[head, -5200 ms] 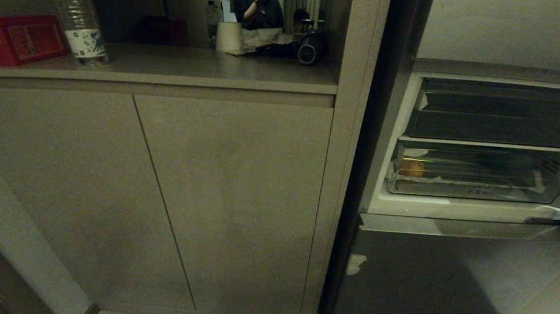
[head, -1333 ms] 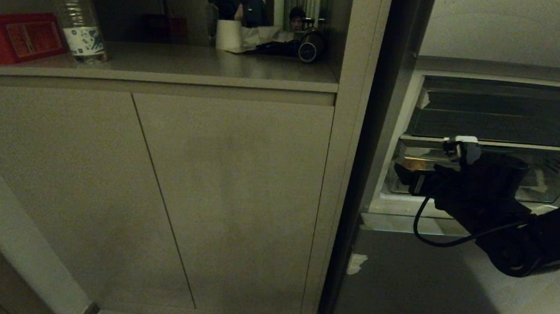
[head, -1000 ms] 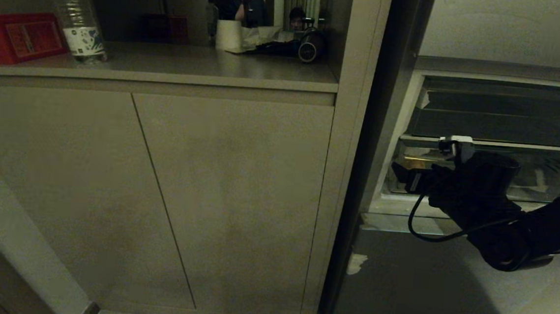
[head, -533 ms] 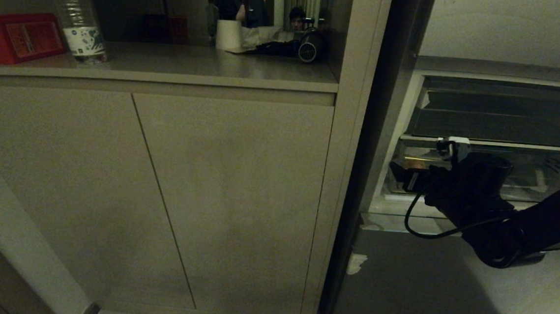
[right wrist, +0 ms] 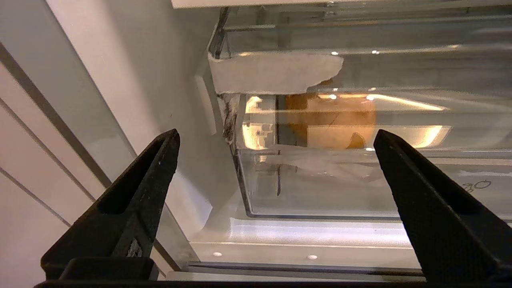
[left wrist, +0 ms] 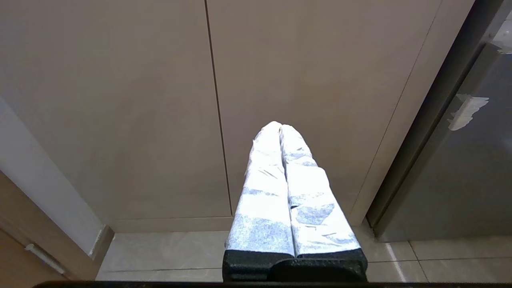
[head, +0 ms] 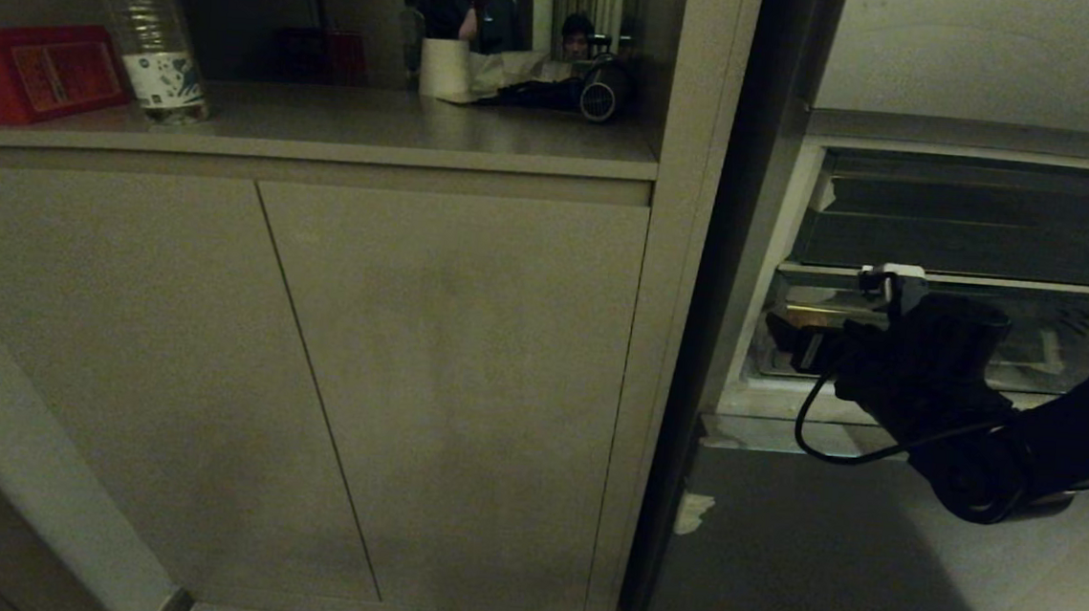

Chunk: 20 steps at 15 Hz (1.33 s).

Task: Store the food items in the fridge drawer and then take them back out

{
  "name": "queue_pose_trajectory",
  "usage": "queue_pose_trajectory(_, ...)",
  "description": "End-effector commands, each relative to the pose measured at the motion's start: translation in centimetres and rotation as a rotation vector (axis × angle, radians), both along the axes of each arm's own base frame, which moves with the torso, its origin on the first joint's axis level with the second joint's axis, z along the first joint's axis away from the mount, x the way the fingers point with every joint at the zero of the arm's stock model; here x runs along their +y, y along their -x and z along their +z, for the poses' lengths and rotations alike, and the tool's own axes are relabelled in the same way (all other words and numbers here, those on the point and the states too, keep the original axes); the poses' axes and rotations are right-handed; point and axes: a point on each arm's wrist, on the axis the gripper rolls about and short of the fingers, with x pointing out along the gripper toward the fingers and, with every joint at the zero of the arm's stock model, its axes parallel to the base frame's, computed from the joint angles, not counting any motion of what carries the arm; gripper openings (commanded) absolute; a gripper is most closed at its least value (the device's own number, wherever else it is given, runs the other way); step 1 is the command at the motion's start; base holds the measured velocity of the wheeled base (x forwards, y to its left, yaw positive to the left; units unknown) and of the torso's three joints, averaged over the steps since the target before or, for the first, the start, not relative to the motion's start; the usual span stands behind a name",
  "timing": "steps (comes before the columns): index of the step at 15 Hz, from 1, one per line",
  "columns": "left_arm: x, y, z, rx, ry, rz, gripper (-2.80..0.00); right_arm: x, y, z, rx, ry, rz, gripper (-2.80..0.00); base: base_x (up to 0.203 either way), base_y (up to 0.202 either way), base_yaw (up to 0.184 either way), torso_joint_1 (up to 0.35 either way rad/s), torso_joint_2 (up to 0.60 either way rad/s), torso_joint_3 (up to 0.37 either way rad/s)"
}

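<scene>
Right end effector (right wrist: 276, 140) is spread about as wide as it goes, holding nothing, hovering just in front of the left end of the clear fridge drawer (right wrist: 360, 184). One orange-tan bread piece (right wrist: 330, 124) sits inside, behind the front lip near the left wall; can't spot the green one. Left end effector (left wrist: 280, 128) is pinched together, empty, facing two cabinet doors.

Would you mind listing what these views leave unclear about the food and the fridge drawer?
- Green food item: seen in no view; the right gripper and arm cover part of the fridge drawer in the head view.
- Orange-tan food item: outline smeared by glare and torn film on the drawer front, right wrist view.
</scene>
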Motion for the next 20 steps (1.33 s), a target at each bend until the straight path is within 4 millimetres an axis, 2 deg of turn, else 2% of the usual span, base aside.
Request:
queue_pose_trajectory(1,0.0,0.0,0.0,0.003,0.000,0.000,-2.80,-0.1,-0.2,0.1,-0.010,-0.002,-0.001,0.00,0.000,0.000,0.000,0.000,0.00,0.000)
queue_pose_trajectory(14,0.0,0.0,0.0,0.003,0.000,0.000,-2.80,0.3,-1.8,-0.7,-0.016,-0.007,0.003,0.00,0.000,0.000,0.000,0.000,0.00,0.000)
queue_pose_trajectory(20,0.0,0.0,0.0,0.001,0.000,0.000,-2.80,0.3,-2.5,-0.4,-0.039,-0.010,0.000,0.00,0.000,0.000,0.000,0.000,0.00,0.000)
